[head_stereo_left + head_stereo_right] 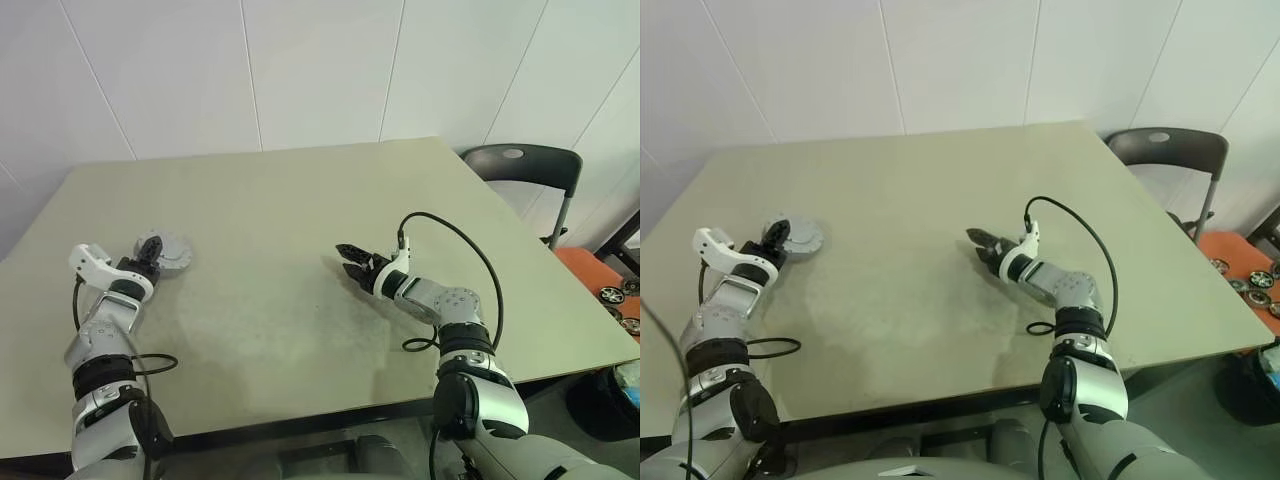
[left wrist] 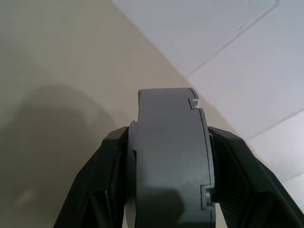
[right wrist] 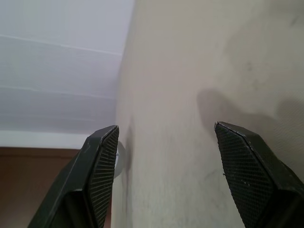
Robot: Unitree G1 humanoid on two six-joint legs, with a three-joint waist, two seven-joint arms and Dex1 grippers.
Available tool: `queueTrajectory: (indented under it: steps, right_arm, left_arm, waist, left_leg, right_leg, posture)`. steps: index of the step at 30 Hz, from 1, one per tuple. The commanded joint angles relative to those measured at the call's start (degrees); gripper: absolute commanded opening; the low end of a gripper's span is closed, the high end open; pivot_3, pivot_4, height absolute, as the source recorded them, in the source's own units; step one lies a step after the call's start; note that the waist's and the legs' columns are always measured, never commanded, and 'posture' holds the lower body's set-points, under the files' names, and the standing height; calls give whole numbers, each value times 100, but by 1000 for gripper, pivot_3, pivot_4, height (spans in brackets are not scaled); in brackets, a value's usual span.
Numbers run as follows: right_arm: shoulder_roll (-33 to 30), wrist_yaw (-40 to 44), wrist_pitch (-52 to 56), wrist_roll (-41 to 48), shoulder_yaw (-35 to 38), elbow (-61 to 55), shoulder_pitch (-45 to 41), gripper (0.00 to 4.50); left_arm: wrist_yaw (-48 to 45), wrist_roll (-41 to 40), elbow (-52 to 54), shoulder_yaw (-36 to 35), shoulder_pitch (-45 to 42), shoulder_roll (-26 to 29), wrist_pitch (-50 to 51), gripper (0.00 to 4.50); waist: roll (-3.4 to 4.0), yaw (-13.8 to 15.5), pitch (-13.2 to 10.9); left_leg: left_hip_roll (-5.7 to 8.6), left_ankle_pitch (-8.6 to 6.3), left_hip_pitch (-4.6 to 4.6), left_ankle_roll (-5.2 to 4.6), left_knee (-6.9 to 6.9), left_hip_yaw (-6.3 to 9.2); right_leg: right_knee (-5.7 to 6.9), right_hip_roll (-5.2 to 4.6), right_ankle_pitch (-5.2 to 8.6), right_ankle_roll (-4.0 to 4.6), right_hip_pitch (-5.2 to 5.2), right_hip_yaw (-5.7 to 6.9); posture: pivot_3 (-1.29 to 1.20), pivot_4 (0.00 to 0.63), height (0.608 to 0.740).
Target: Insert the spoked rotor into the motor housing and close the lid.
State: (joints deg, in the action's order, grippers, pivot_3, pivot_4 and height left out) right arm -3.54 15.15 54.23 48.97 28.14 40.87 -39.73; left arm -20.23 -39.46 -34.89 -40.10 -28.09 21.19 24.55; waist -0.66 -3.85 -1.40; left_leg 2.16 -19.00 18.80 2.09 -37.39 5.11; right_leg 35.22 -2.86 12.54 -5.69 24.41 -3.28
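The motor housing [image 2: 171, 156] is sitting between the two black fingers of the left gripper [image 1: 150, 252], seen edge-on in the left wrist view as a thick grey round body with its lid [image 1: 172, 250] already on; from the head views its flat silver-grey face is showing at about nine o'clock on the table [image 1: 300, 220]. The fingers are pressing against its two sides, so the left gripper is clamping the housing. No writing can be read on the grey casing; two small notches are showing on its rim.

The table is lying bare and pale olive, backed by white wall panels. A dark chair [image 1: 525, 165] is standing at about two o'clock off the table's corner, with an orange surface [image 1: 590, 270] and a few small wheels [image 1: 625, 300] beside it at three o'clock.

The right gripper [image 1: 350, 258] is hovering near the table's centre, its fingers [image 3: 102, 166] standing wide apart and gripping nothing.
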Motion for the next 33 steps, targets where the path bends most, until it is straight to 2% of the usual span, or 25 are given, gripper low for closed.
queueTrajectory:
  steps: [1,11,17,25,33]
  right_arm:
    - [2,76,6,-33,-33,-27,-175,3335]
    - [-14,63,41,-100,-4,-69,-133,3335]
    - [-21,39,33,-109,44,-93,-112,3335]
    - [-26,42,8,-141,61,-58,-146,3335]
    - [-25,62,4,-187,57,-13,-204,3335]
  left_arm:
    - [68,-203,429,-80,-52,60,-65,2139]
    - [203,149,-109,175,19,80,-218,2139]
    - [271,369,-507,315,-17,198,-426,2139]
    - [221,349,-726,343,-31,265,-563,2139]
    - [187,201,-730,266,-76,317,-373,2139]
  waist:
    - [-4,-1,3]
    - [-10,-7,8]
    - [-3,-8,12]
    - [4,-18,13]
    - [4,-12,13]
  left_leg:
    - [0,0,-1,0,0,0]
    - [1,0,-3,0,0,-1]
    - [3,1,-48,1,0,-2]
    - [0,1,-129,1,6,-4]
    - [0,1,-128,1,7,-4]
  right_leg:
    - [0,0,0,0,-1,0]
    - [1,0,0,0,-1,1]
    - [6,7,0,1,-45,1]
    - [2,25,0,5,-126,1]
    - [-1,24,0,5,-127,1]
  posture:
    - [0,0,740]
    - [0,0,740]
    - [0,0,740]
    - [0,0,740]
    - [0,0,740]
